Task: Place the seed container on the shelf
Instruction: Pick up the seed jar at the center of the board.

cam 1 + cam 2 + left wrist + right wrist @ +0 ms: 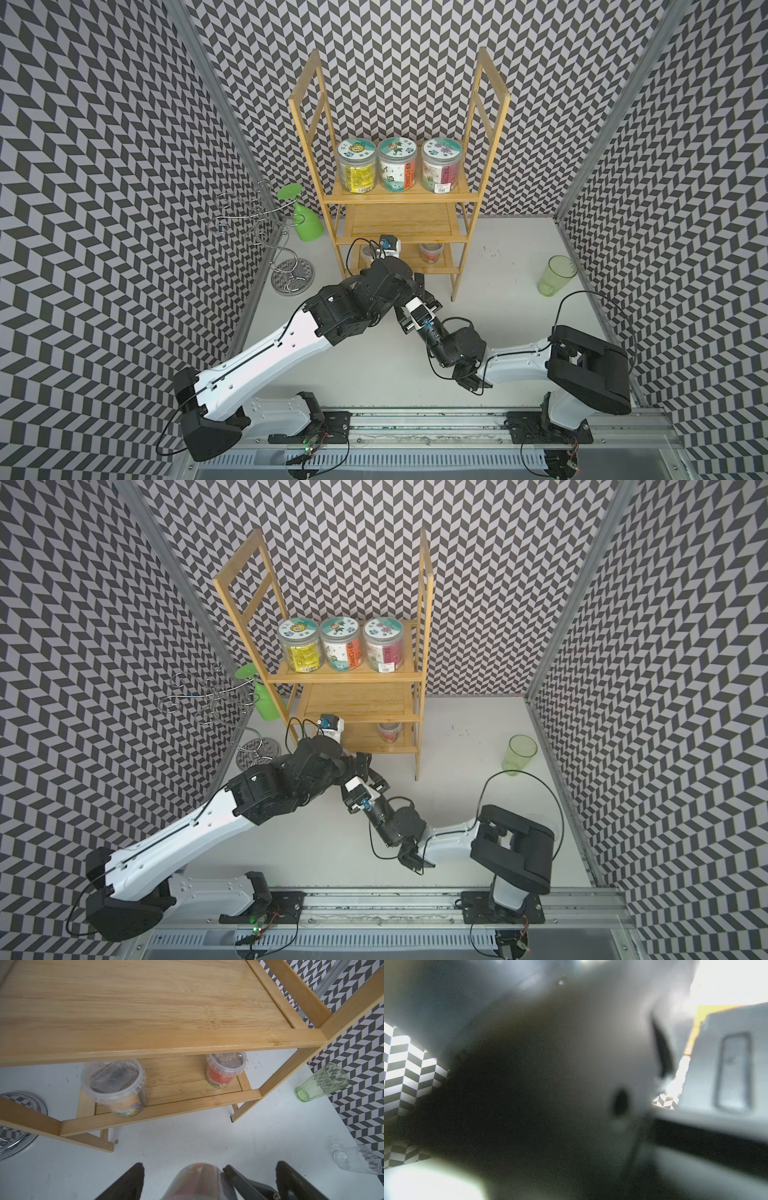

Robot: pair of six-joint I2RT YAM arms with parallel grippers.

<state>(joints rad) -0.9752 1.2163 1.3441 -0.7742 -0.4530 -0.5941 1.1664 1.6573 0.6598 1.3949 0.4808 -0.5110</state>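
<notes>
White tabletop (187,1142) carries the bamboo shelf (166,1043); chevron-patterned walls enclose the cell.

Left gripper (209,1164): fingers spread wide, positioned in front of the shelf's lower tiers.

Seed container (195,1180): off the shelf, located between those fingers, with a visible gap to the finger (128,1184) on one side.

Right gripper (424,293): one finger (239,1178) lies against the container's opposite side. The second finger is hidden and the right wrist view is blurred, but this gripper most likely grips the container.

Bottom tier: orange-labelled tub (113,1082) and red-labelled tub (225,1068), well apart.
</notes>
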